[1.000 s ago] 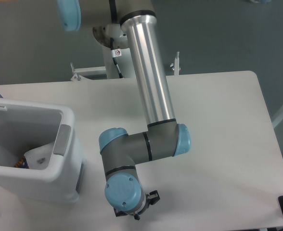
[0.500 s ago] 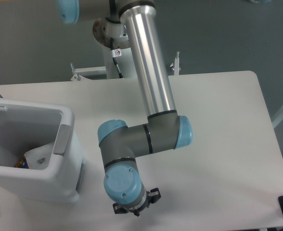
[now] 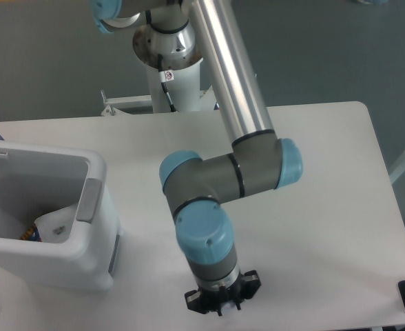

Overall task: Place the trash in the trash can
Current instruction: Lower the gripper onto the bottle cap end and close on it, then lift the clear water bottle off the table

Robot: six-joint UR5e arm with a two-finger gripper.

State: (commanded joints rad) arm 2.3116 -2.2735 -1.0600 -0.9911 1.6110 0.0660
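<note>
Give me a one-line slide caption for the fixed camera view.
UR5e arm poised over the white table, gripper near the front edge, right of the white trash can holding a white packet.

No words or numbers can be read; a small round red sign on the cable tag [image 3: 167,75] is illegible.

light: bright, even, from above | shadows: soft, under the arm [image 3: 223,179] on the table [image 3: 340,207] | glare: streak along metal tube | focus: sharp, no obvious blur
</note>
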